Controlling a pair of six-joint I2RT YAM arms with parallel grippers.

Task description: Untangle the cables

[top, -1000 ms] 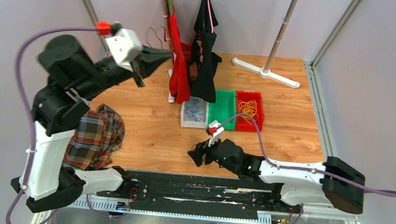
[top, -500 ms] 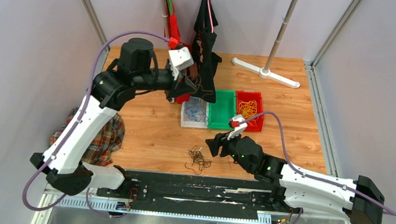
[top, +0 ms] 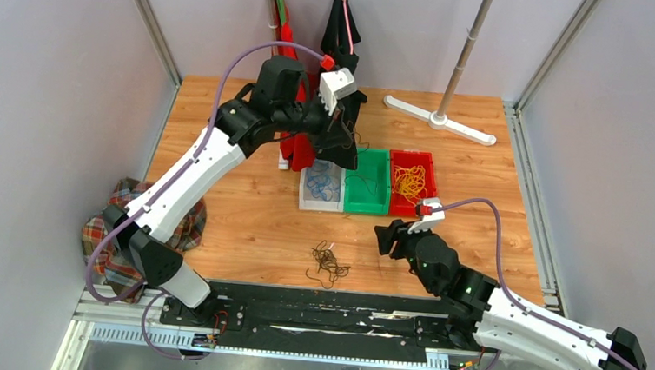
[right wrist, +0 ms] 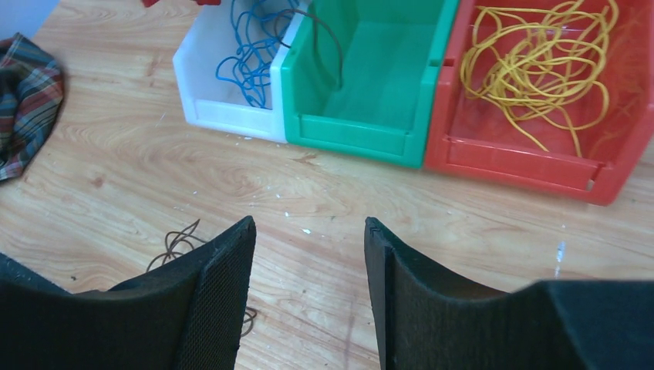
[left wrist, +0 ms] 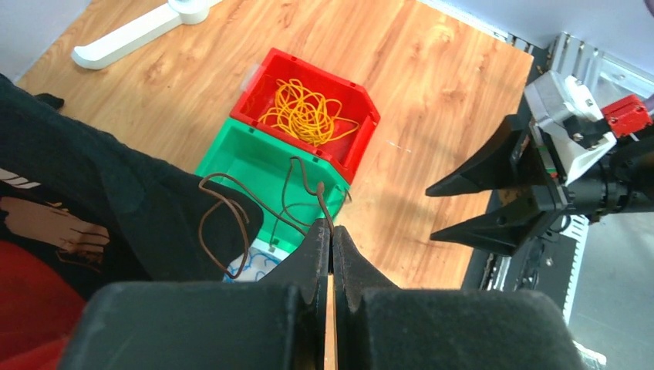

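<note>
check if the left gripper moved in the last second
Yes, the left gripper swung right, from left of the red garment to the edge of the green bin.

Right hand (right wrist: 308,225) open over the tabletop (right wrist: 463,254); ahead, touching in a row: white bin (right wrist: 231,119) with blue cable (right wrist: 243,58), green bin (right wrist: 355,139) with brown cable (right wrist: 338,55), red bin (right wrist: 517,166) with yellow cable (right wrist: 532,65).

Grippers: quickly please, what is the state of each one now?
Left gripper: shut on the thin dark brown cable, above the green plastic bin.
Right gripper: open, holding nothing.
</note>
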